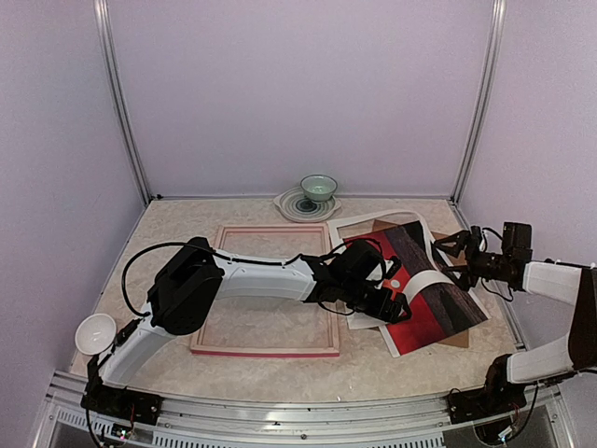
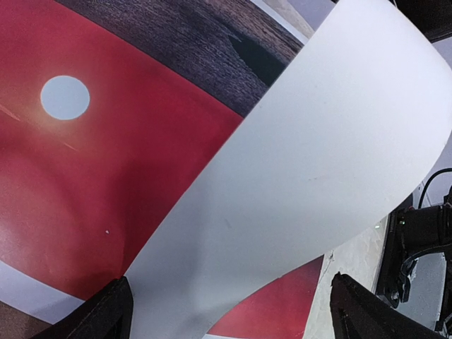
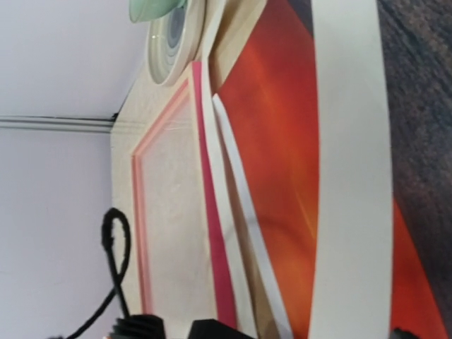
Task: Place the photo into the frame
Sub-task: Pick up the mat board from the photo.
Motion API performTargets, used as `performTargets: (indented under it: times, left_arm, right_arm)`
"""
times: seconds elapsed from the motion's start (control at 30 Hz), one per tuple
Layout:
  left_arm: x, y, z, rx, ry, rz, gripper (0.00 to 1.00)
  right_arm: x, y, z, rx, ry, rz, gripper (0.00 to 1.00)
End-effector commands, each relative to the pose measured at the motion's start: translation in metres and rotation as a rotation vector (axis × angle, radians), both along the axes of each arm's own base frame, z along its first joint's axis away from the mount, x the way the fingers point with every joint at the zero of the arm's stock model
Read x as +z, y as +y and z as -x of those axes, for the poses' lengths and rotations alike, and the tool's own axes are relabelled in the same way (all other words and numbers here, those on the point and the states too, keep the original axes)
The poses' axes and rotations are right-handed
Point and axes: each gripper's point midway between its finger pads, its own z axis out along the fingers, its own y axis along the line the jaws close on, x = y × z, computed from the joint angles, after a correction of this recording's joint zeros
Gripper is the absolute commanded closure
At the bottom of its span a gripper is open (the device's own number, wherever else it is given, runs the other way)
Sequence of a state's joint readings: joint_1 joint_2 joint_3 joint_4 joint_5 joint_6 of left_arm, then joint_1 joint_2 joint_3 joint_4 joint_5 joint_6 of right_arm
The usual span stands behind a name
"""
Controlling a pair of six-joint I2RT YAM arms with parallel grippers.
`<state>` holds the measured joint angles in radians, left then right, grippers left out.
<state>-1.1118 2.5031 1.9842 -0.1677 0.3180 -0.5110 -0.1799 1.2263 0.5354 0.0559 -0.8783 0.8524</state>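
**Item 1: the photo** (image 1: pixel 420 322). A sunset print lying face up on the table (image 1: pixel 280 383), to the right of the frame and wholly outside it. It rests partly on a white mat (image 1: pixel 359 224) and a brown backing board (image 1: pixel 384 227). A strip of the white mat curls up and over the print; the rest lies flat.

**Item 2: the frame** (image 1: pixel 270 352). It lies flat, left of the photo, with bare tabletop showing through its opening. The rails look pale on top with pink-red along the edges, so it seems to lie face down, though I cannot be sure.

**Item 3: left gripper** (image 1: pixel 384 303). The arm reaches across the frame and hangs low over the print. Its fingers (image 2: pixel 106 314) are spread wide to either side of the raised curl and pinch nothing.

**Item 4: right gripper** (image 1: pixel 455 257). It sits just beside the photo's far right edge, near the curl. The jaws are spread and hold nothing.

**Item 5: sundries.** A green bowl (image 1: pixel 318 189) on a plate (image 1: pixel 289 207) at the back of the table, well apart from the work.

**Step in hand.** By my reckoning, this is the taking hold of the photo; the placing has not begun.

**Next move calls for.** Closing on the print's edge without creasing it. Then drawing the sheet leftward off the mat and backing, squaring it to the opening and laying it flat inside the rails. The curl may spring, so a second hold could help.
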Motion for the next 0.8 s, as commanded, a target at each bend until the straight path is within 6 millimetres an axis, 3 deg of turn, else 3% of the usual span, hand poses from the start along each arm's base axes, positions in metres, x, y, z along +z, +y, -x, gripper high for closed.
performTargets:
  times: [0.0,0.5,0.77]
  left_arm:
    - [-0.024,0.004,0.013,-0.034,0.035,-0.039,0.04]
    - [-0.024,0.009,0.009,-0.018,0.04,-0.036,0.04]
    - [-0.025,0.016,0.001,0.022,0.049,-0.032,0.04]
  right_arm:
    - [0.012,0.005,0.005,0.026,-0.028,-0.071,0.01]
    - [0.043,0.008,0.005,0.028,-0.086,-0.154,0.01]
    - [0.044,0.011,0.01,0.031,-0.064,-0.189,0.01]
